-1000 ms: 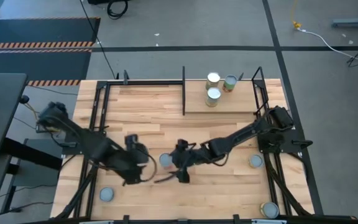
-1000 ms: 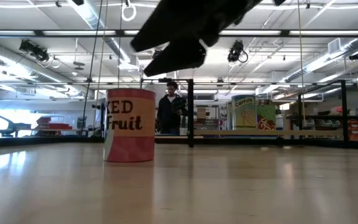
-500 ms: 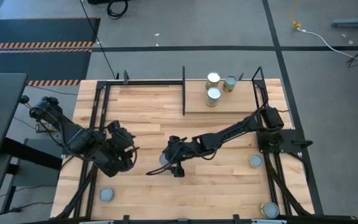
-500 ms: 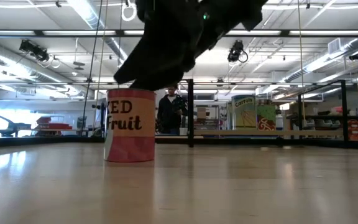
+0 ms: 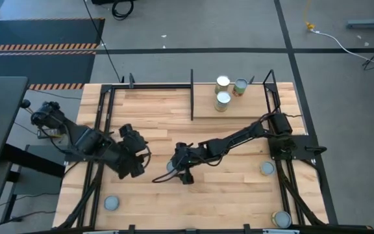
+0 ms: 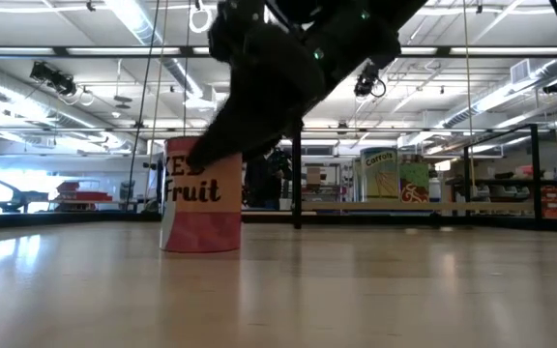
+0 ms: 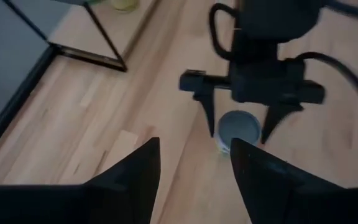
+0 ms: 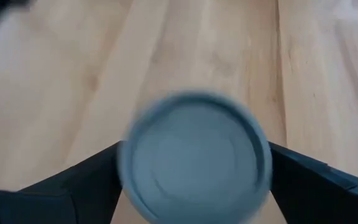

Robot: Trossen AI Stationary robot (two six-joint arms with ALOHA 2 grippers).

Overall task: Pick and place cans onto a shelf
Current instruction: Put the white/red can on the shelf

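Right tool (image 5: pixel 174 172): at the middle of the counter, near side, lowered around a can (image 8: pixel 194 155); its fingers stand apart on either side of the lid, and in the right wrist view I cannot tell whether they touch the can wall.
Can at the right tool: upright on the planks, pale-blue lid up; in the low view its red-orange label (image 6: pixel 201 193) reads "Fruit", with the dark arm crossing its top.
Left tool (image 5: pixel 134 170): left of that can and near it, off the can, pointing towards it; its two fingers (image 7: pixel 135 171) are apart with nothing between them.
Shelf (image 5: pixel 239 107): the light board at the far right of the counter, carrying three cans (image 5: pixel 223 98) grouped towards its far edge.
Loose cans: one near the front left (image 5: pixel 112 203), one towards the right (image 5: pixel 267 169), one at the front right corner (image 5: pixel 281 219).
Counter (image 5: pixel 154 123): striped planks, framed by black uprights.
Progress: I judge three cans placed; the one at the right tool plus three loose ones are left, so roughly half remains.
Change: a second ago the right tool was further right, just beside the can; it has come over it. The left tool has drawn back leftwards and its fingers have narrowed somewhat.
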